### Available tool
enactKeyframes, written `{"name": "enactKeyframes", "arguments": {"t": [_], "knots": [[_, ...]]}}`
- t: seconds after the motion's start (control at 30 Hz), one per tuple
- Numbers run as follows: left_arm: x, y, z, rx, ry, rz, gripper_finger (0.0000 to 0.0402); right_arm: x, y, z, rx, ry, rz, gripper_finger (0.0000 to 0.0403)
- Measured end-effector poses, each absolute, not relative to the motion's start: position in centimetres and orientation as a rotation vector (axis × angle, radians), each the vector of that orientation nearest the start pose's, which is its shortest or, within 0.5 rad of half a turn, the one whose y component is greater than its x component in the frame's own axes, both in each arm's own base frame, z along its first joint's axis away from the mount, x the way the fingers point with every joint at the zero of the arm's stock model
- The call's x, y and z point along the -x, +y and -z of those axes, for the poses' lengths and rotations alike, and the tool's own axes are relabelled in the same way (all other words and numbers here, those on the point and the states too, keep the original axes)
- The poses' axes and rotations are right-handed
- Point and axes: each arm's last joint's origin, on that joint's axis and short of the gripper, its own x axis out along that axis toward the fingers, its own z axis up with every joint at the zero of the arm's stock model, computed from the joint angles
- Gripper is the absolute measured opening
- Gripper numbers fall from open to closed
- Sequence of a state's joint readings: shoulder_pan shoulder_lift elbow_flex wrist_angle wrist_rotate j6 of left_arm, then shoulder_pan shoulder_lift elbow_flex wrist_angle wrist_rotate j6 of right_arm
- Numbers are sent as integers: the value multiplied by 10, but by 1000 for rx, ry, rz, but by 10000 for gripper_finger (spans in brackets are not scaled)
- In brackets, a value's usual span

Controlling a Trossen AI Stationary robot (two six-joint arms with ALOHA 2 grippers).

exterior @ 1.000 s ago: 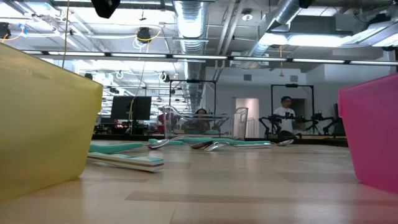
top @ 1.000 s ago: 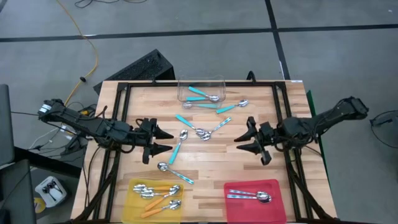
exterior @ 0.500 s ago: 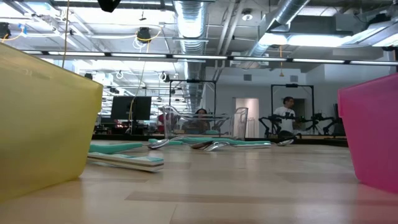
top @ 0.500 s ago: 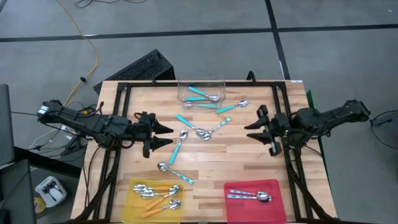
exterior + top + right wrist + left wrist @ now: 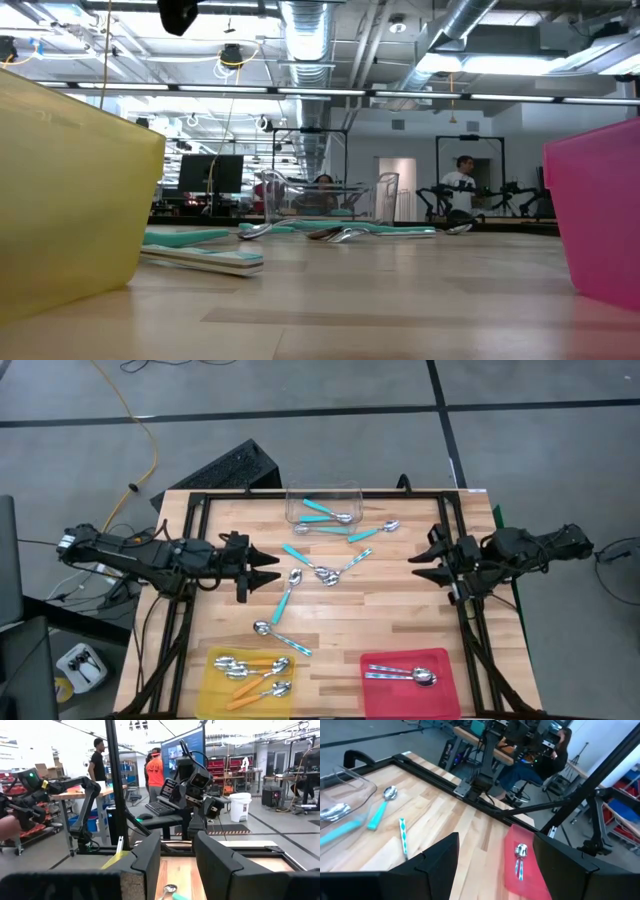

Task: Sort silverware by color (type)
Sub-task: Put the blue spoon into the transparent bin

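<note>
Nearest the front edge of the tabletop [image 5: 330, 625], orange-handled spoons [image 5: 250, 668] lay in the yellow tray [image 5: 213, 690] and silver spoons [image 5: 400, 675] in the red tray [image 5: 440, 695]. Teal-handled spoons [image 5: 288, 598] lay scattered mid-table between two empty grippers. The left gripper [image 5: 270, 568] hung above the table's left side, jaws spread wide; the right gripper [image 5: 425, 560] hung at the right edge, jaws parted, holding nothing. Farther back, a clear tub [image 5: 322, 507] held three more teal spoons [image 5: 325, 512].
</note>
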State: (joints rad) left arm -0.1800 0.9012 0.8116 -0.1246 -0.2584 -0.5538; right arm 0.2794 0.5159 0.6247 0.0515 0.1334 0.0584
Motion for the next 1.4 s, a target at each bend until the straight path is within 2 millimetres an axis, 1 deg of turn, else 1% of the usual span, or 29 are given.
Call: {"name": "enactKeyframes", "arguments": {"t": [0.1, 0.27, 0.43, 0.57, 0.73, 0.83, 1.07, 1.27, 1.4], "knots": [[-197, -28, -328, 505, 182, -135, 238, -121, 30, -334, -79, -145, -135, 143], [-197, -28, -328, 505, 182, -135, 238, -131, 31, -327, -70, -94, -48, 143], [-197, -30, -328, 496, 184, -127, 238, -140, 33, -325, -83, -88, -49, 143], [-200, -38, -324, 452, 204, -143, 238, -145, 35, -324, -115, -82, -51, 143], [-206, -49, -306, 375, 298, -254, 238, -147, 35, -322, -174, -64, -53, 143], [-211, -54, -296, 358, 347, -305, 238, -147, 35, -319, -186, -32, -50, 143], [-231, -63, -271, 349, 389, -440, 238, -149, 36, -313, -173, 26, -44, 143], [-246, -67, -252, 320, 401, -533, 238, -149, 36, -312, -176, 33, -43, 143], [-255, -69, -236, 304, 441, -571, 238, -149, 36, -312, -175, 34, -40, 143]]}}
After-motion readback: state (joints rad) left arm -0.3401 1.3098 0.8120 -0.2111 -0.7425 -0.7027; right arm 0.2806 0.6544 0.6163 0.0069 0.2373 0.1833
